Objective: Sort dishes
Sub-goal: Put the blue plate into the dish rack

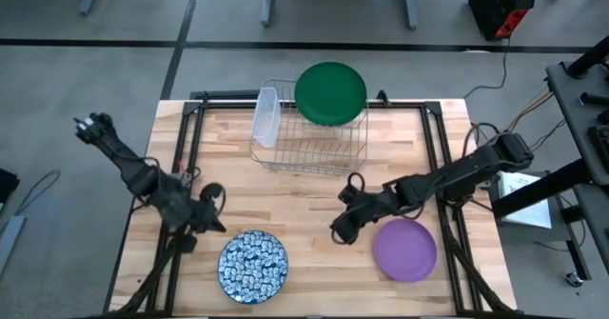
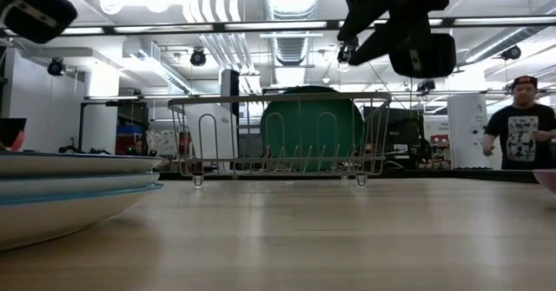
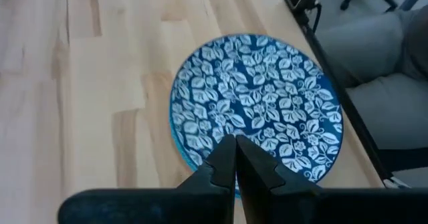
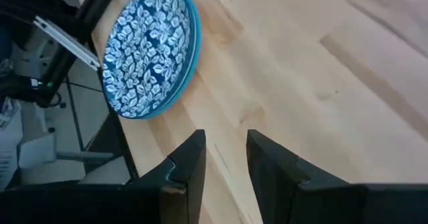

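A stack of blue-and-white patterned plates [image 1: 253, 266] lies flat near the table's front edge, left of centre. To its right a purple plate [image 1: 404, 249] lies flat on the table. A dark green plate [image 1: 330, 93] stands on edge in the far end of the wire rack [image 1: 309, 143]. My left gripper [image 3: 235, 158] hovers shut above the near-left of the table, its tips over the patterned plates' edge and apart from them. My right gripper [image 4: 226, 150] is open above bare wood between the purple plate and the patterned plates [image 4: 150, 50], with nothing between its fingers.
A clear plastic tub [image 1: 265, 117] stands on edge at the rack's left end. Bare wood stretches between the rack and the two flat plates. Black frame rails [image 1: 190, 129] run along the table's sides. A person [image 2: 524, 130] stands in the room beyond the table.
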Tool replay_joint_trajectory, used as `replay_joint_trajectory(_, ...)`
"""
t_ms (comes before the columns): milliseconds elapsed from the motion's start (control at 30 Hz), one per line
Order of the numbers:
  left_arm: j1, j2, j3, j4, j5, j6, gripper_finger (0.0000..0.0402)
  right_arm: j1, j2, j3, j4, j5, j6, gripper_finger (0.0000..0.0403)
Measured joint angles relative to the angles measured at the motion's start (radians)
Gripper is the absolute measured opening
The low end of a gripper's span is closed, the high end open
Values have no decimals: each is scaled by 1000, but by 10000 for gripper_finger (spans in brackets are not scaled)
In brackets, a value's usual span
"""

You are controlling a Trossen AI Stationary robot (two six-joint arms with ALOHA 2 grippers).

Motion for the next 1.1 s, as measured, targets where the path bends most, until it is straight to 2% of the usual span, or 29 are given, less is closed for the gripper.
replay_joint_trajectory(233,-147,93,-34,159,-99,-52,0,30,122,53,4,-1,31,133)
replay_joint_trajectory(400,-166,127,-103,243,-101,-129,0,43,201,105,20,4,32,152)
replay_joint_trajectory(667,-201,212,-285,553,-90,-253,0,48,357,201,63,6,32,172)
replay_joint_trajectory(867,-222,306,-308,580,-89,-330,0,47,446,275,101,7,28,170)
replay_joint_trajectory(1100,-228,434,-305,634,-90,-340,0,46,555,365,106,7,18,174)
